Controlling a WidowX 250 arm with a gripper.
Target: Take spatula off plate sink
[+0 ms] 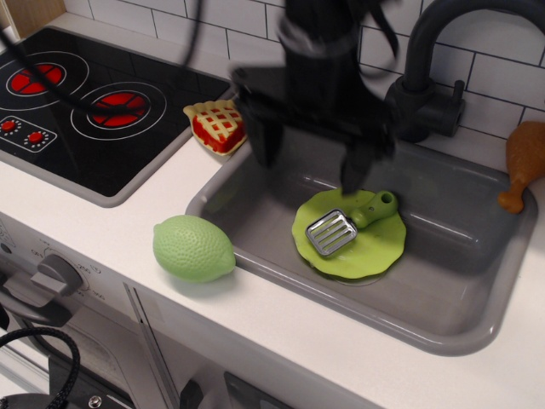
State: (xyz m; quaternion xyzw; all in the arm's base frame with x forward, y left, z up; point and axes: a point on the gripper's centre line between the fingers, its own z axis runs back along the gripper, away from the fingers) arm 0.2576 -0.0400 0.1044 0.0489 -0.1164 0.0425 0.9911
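The spatula [347,223], with a green handle and a slotted silver blade, lies on the lime-green plate [368,256] on the floor of the grey sink [443,281]. My black gripper [308,162] hangs open and empty over the sink's left half, blurred by motion. Its left fingertip is near the sink's back-left corner. Its right fingertip is just above and left of the spatula's handle, not touching it.
A pale-green lemon [192,248] sits on the counter at the sink's front left. A toy pie slice [219,125] lies between the stove [77,111] and the sink. The dark faucet [430,77] stands behind the sink. An orange chicken drumstick [523,162] lies at right.
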